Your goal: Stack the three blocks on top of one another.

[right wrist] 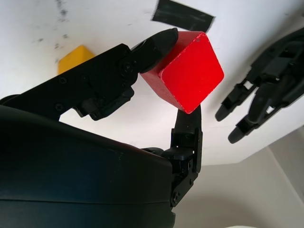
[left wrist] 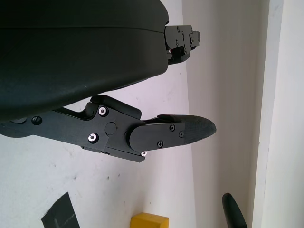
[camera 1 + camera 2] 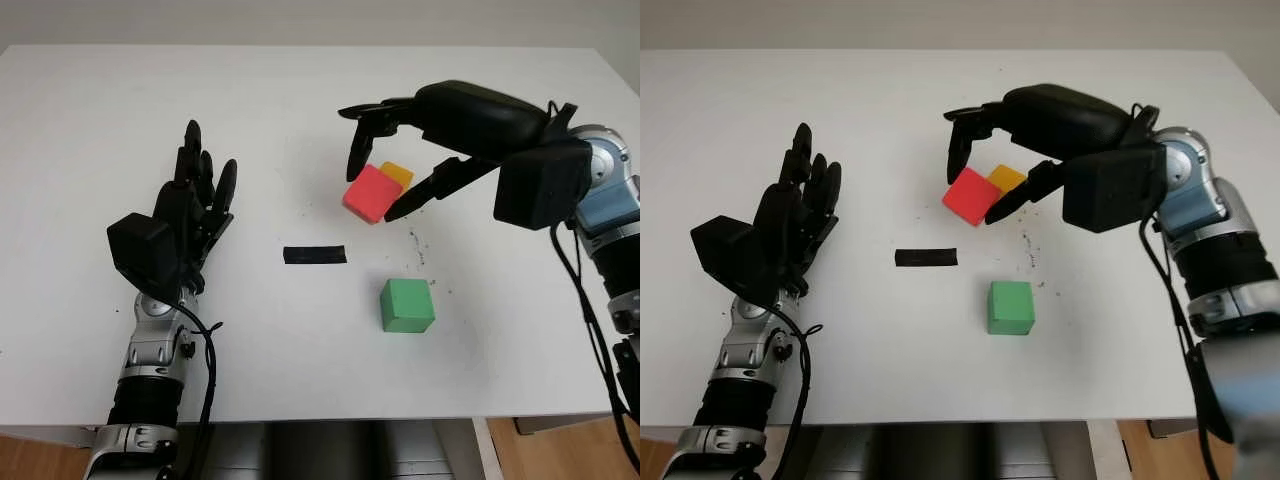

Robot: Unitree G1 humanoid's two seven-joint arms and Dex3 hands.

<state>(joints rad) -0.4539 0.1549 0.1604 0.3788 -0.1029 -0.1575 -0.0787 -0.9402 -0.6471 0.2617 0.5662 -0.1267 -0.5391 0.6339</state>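
I am holding the red block in my right hand, pinched between my fingertips, one finger on the far-left side and another pressing from the near-right side. The block is tilted, one corner pointing down, and it is hanging above the white table rather than sitting on it. In my right wrist view the red block is clamped between the two black fingers with the table behind it.

The yellow block is lying on the table just behind the red one, on its far-right side, partly hidden by it. Whether the two are touching I cannot tell.

The green block is sitting flat on the table nearer to me, well apart from the other two and a little to the right of the red one.

A strip of black tape is stuck to the table between my two hands, to the left of the green block and nearer than the red one.

My left hand is open on the left side of the table, holding nothing, fingers pointing toward the far edge, well apart from all three blocks.
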